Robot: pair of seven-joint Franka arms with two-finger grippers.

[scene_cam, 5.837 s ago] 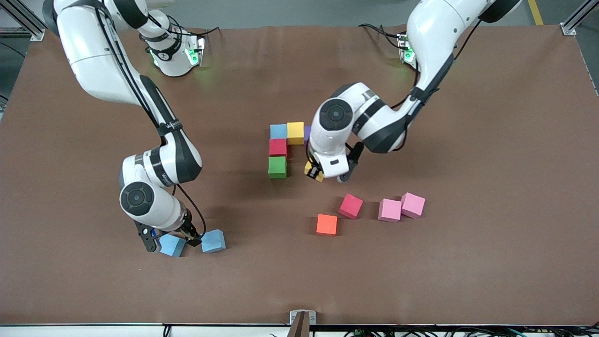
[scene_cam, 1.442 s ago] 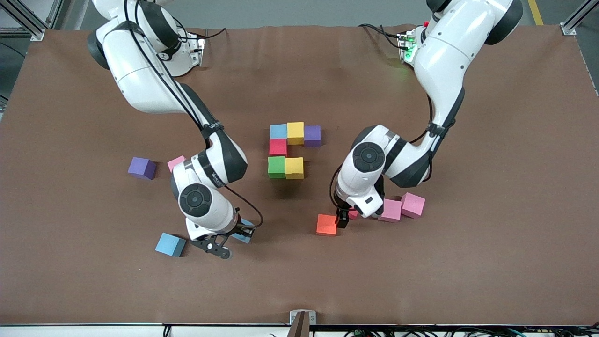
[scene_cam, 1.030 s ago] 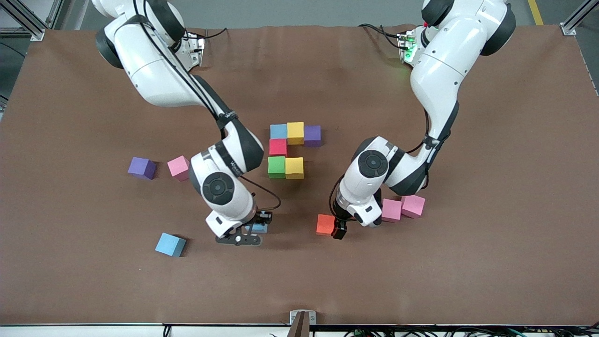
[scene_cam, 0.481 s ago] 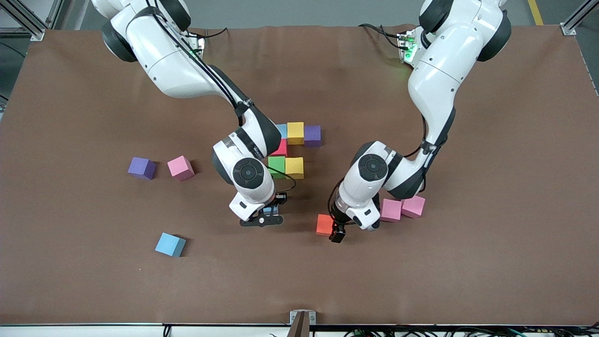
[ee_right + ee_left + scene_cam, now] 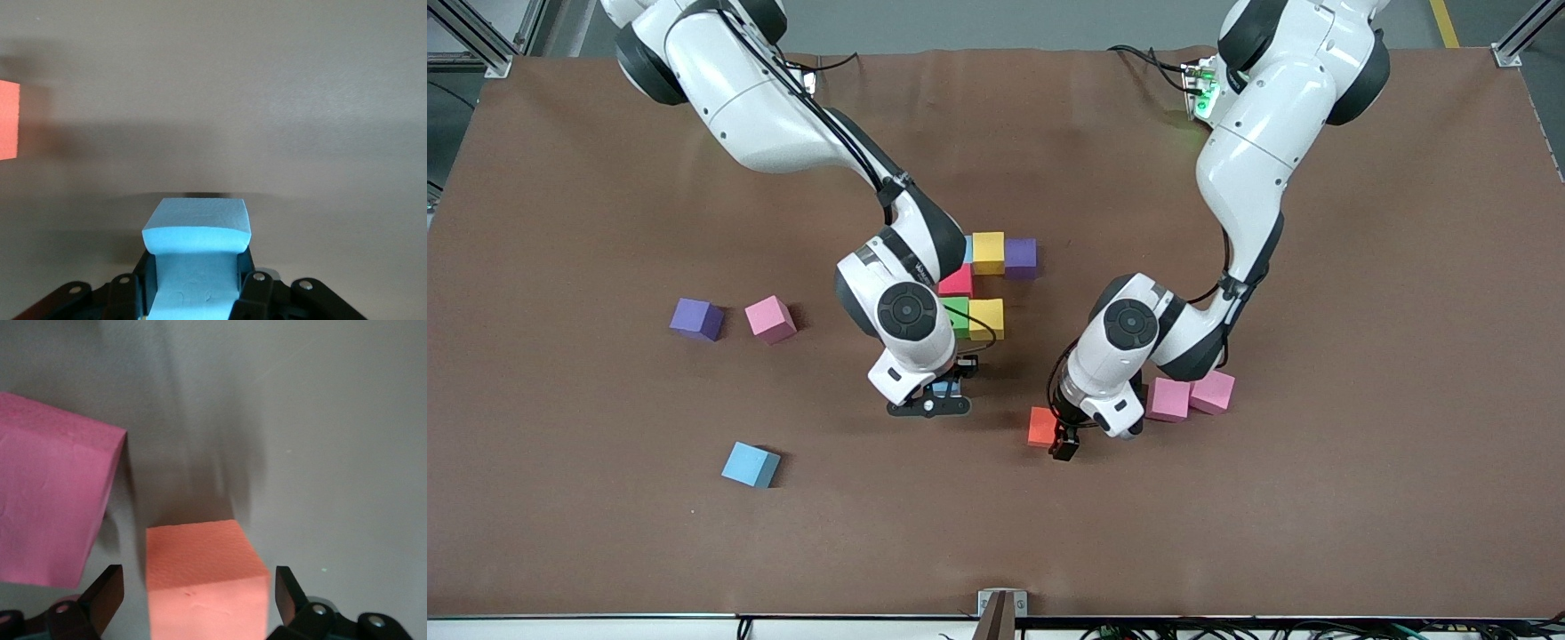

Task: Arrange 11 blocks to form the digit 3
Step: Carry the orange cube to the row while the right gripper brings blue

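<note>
The right gripper is clamped on a light blue block, its fingers pressing the cube's two sides so that the foam bulges a little above them. It hangs over bare table just nearer the front camera than the partly built digit 3.

The left gripper stands spread wide around the orange block, one finger on each side with a gap between pad and foam. In the front view only a strip of that orange cube shows beside the wrist. A red block lies just beside the orange one in the left wrist view; in the front view the left arm hides it.

The figure so far shows a yellow block touching a purple block in the row farthest from the front camera, with a sliver of light blue block beside the yellow one. Nearer come a second red block, then a green block touching a second yellow block; the right arm covers part of these.

Two pink blocks sit touching each other toward the left arm's end of the table. Toward the right arm's end lie another purple block and another pink block, near each other, and a loose light blue block nearer the front camera.
</note>
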